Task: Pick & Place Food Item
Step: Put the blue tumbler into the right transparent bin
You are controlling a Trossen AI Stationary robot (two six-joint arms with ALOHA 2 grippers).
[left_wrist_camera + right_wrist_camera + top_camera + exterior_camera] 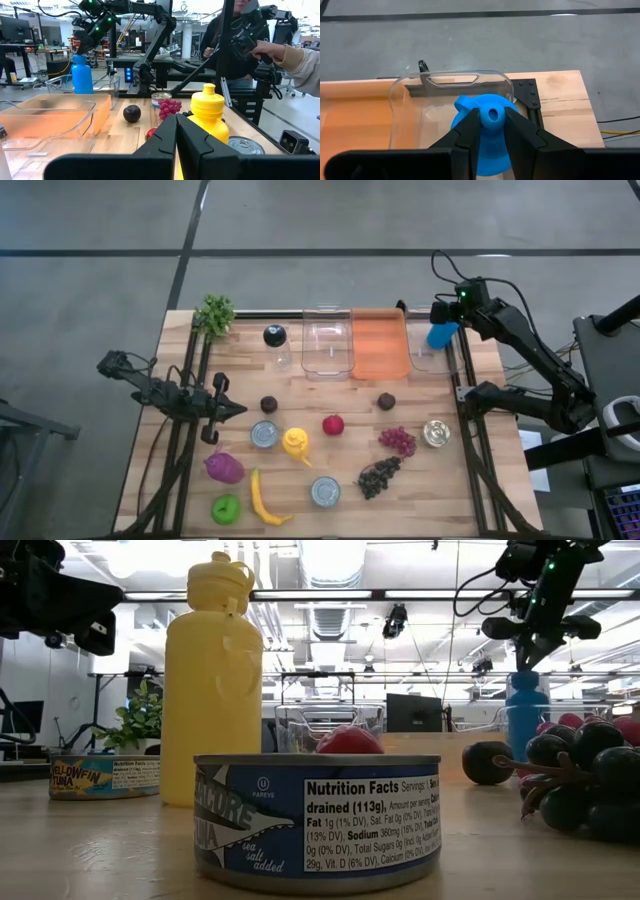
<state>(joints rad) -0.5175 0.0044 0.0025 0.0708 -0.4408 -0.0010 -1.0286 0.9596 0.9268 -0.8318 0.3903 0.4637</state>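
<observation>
A blue bottle (440, 335) stands upright inside the clear bin (400, 100) at the table's far right corner. My right gripper (492, 117) reaches down on it from above, its fingers closed on either side of the bottle's top. In the left wrist view the bottle (82, 75) shows behind the bin's wall. I cannot tell whether its base rests on the bin's floor. My left gripper (235, 412) waits shut and level over the table's left side, holding nothing. My right gripper pinches the blue bottle's cap (492, 114) between its two fingers (470, 130), one on each side. The fingers come slanting down from above and from the table's right side. The bottle hangs or stands upright below them, inside the clear bin.
An orange bin (380, 345) and a second clear bin (327, 345) stand left of the bottle's bin. A yellow bottle (296, 443), tuna cans (325, 491), grapes (397, 440), a red fruit (333, 424) and other toy food lie mid-table. A person (295, 55) stands beyond the table.
</observation>
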